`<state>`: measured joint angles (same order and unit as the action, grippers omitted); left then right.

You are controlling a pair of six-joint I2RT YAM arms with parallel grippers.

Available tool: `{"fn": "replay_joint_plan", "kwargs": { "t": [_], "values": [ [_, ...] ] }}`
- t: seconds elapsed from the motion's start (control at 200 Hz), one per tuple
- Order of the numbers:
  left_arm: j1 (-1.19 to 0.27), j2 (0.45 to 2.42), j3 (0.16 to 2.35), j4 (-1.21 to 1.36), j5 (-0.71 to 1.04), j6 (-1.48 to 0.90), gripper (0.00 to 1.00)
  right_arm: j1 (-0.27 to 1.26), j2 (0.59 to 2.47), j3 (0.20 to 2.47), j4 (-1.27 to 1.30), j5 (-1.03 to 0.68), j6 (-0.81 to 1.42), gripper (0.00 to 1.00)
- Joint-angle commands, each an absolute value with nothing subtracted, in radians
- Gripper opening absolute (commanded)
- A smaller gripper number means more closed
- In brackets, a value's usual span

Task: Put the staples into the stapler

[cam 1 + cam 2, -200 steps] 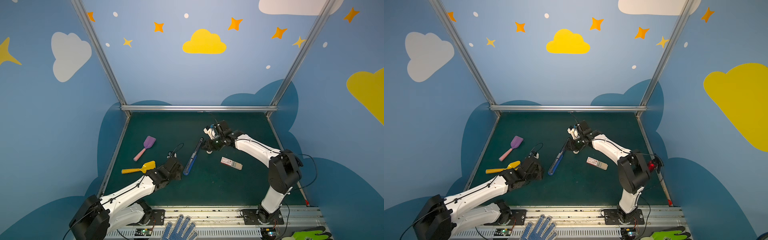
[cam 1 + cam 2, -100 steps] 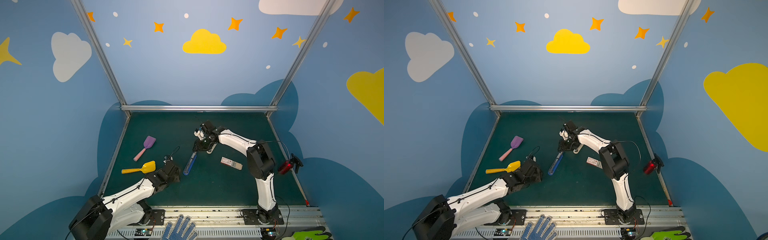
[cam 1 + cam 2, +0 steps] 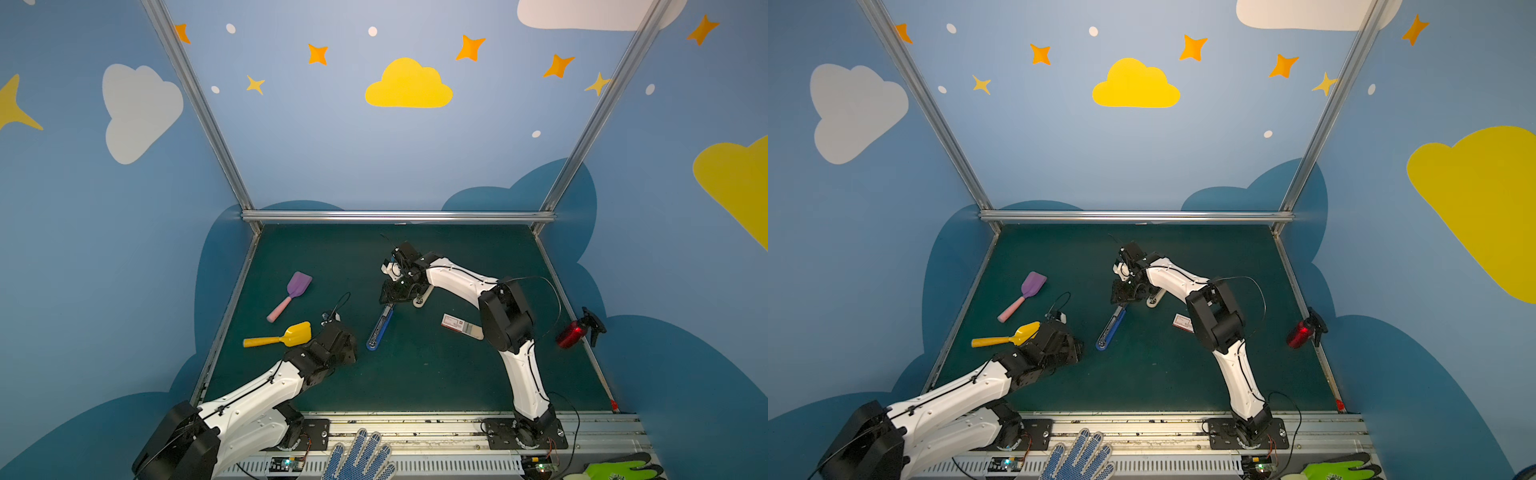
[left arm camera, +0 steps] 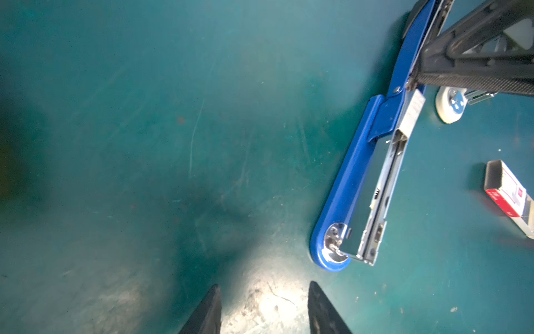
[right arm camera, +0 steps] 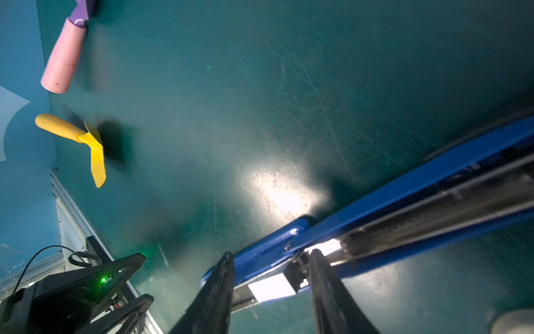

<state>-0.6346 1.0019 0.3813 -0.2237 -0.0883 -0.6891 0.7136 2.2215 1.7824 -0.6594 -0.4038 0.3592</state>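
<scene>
The blue stapler (image 3: 380, 328) lies opened out flat at the centre of both top views, its steel magazine channel (image 4: 384, 185) facing up. I cannot tell if staples sit in it. The right gripper (image 5: 270, 257) straddles it where the two blue halves meet, jaws part-way apart. Whether they press the body, I cannot tell. The left gripper (image 4: 263, 292) hovers over bare table (image 3: 415, 374) near the stapler's rounded end, jaws parted on nothing.

The staples' box (image 3: 459, 326) lies right of the stapler, apart from it. Its beige tray (image 4: 528, 225) pokes from the sleeve, contents hidden. The box is probably light, crushable and apt to slide, so take it gently by the sleeve's long sides. The stapler looks stiff and heavier.
</scene>
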Motion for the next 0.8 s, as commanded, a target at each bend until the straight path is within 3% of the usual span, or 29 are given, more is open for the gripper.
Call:
{"fn": "replay_joint_plan", "kwargs": {
  "t": [0.0, 0.796],
  "values": [
    [-0.628, 0.986, 0.369, -0.229, -0.083, -0.694, 0.49, 0.726, 2.237, 1.801, -0.689, -0.412, 0.360, 0.43],
    [-0.606, 0.971, 0.336, -0.204, -0.061, -0.708, 0.49, 0.762, 2.152, 1.697, -0.667, -0.397, 0.388, 0.41]
  ]
}}
